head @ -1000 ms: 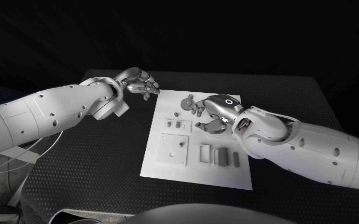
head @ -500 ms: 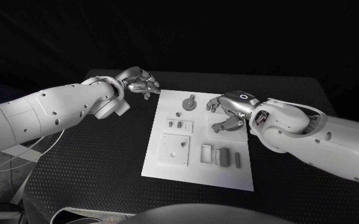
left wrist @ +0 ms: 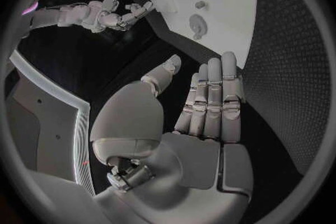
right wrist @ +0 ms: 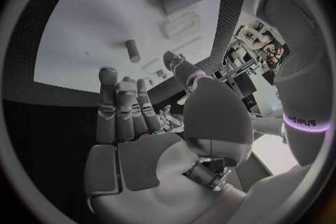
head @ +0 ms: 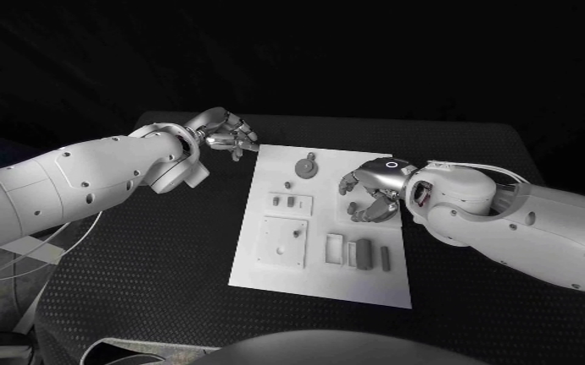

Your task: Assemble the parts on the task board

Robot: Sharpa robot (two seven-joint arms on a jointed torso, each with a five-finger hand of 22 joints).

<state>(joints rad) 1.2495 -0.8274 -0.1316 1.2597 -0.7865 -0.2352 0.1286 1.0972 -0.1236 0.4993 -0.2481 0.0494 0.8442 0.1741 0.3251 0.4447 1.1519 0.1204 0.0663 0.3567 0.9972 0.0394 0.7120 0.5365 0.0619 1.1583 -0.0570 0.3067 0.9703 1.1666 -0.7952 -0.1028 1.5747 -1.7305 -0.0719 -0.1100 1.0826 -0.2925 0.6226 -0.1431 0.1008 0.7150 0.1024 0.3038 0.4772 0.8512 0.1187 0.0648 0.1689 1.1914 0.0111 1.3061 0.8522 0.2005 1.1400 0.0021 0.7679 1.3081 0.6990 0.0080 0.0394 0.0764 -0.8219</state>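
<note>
Both hands are seen empty, fingers apart: the right hand (head: 372, 186) has been drawn toward 3 o'clock across the task board (head: 276, 268), the left hand (head: 224, 136) unmoved.

— Where's the task board (head: 283, 274)?

— A white plate lying flat mid-table, long side running near to far.

— And the parts?

— Grey. A round disc part (head: 308, 166) lies at the far end; two bar parts (head: 363, 253) lie near the right edge, closer in.
</note>
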